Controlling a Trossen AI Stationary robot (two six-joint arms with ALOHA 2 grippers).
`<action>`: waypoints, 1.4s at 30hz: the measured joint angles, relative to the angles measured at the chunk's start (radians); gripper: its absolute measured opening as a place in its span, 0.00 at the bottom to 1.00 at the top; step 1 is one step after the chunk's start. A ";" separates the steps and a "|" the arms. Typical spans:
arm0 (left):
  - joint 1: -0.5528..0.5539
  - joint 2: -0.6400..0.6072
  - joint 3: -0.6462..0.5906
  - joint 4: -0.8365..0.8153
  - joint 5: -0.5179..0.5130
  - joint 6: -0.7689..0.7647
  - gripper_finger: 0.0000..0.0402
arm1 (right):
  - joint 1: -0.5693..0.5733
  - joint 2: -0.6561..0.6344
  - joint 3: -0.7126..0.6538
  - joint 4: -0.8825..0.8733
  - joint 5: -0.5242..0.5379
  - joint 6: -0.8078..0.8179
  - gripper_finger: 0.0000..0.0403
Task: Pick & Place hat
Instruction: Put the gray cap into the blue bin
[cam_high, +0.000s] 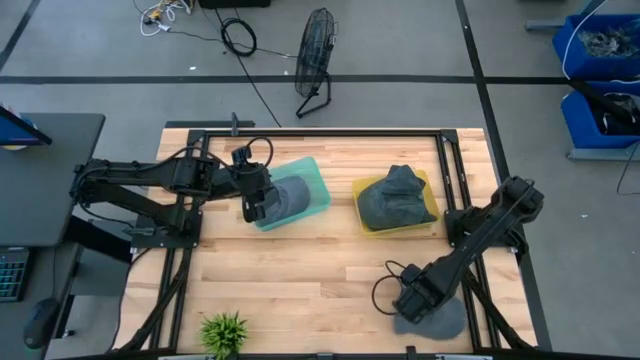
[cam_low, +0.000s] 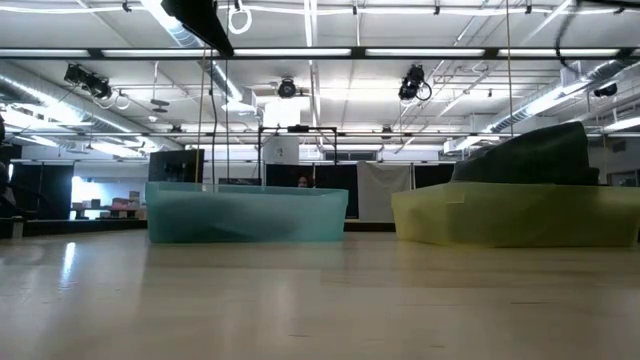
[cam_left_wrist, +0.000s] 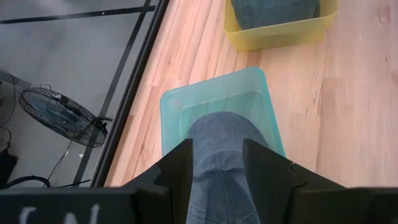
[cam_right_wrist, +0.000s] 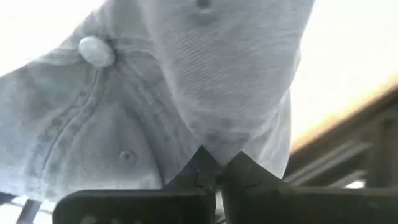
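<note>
Nearest you, at about 5 o'clock on the table (cam_high: 300, 270), your right gripper (cam_high: 412, 310) sits low at the front edge with its fingers pressed together, pinching a fold of a pale grey cap (cam_high: 440, 318). In the right wrist view that cap (cam_right_wrist: 186, 81) fills nearly everything, crown button up, with cloth bunched right at the closed fingertips (cam_right_wrist: 200, 167). A small plant (cam_high: 224, 331) stands at 7 o'clock, well apart from both arms.

Further back, at about 10 o'clock, your left gripper (cam_high: 256, 200) hangs over the near end of the teal bin (cam_high: 318, 178). Its fingers (cam_left_wrist: 177, 171) hang part open well above a blue denim hat (cam_left_wrist: 221, 146), not touching it; the hat lies inside the bin. In the high view the hat (cam_high: 285, 200) lies in the bin under the gripper.

Just right of the teal bin, at about 1 o'clock, the yellow bin (cam_high: 368, 222) holds a dark green hat (cam_high: 395, 195), heaped above the rim. The low view shows both bins side by side, apart.

Beyond the table, a fan (cam_high: 315, 60) stands on the floor.
</note>
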 joint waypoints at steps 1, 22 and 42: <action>0.000 0.000 0.000 0.000 0.000 0.000 0.35 | -0.006 -0.016 0.025 -0.038 0.022 -0.003 0.02; 0.000 -0.088 0.000 0.000 -0.016 0.051 0.35 | -0.433 -0.102 0.350 0.338 0.941 -1.012 0.01; 0.000 -0.231 0.001 -0.053 -0.020 0.052 0.35 | -0.909 0.258 0.349 0.769 0.479 -1.495 0.01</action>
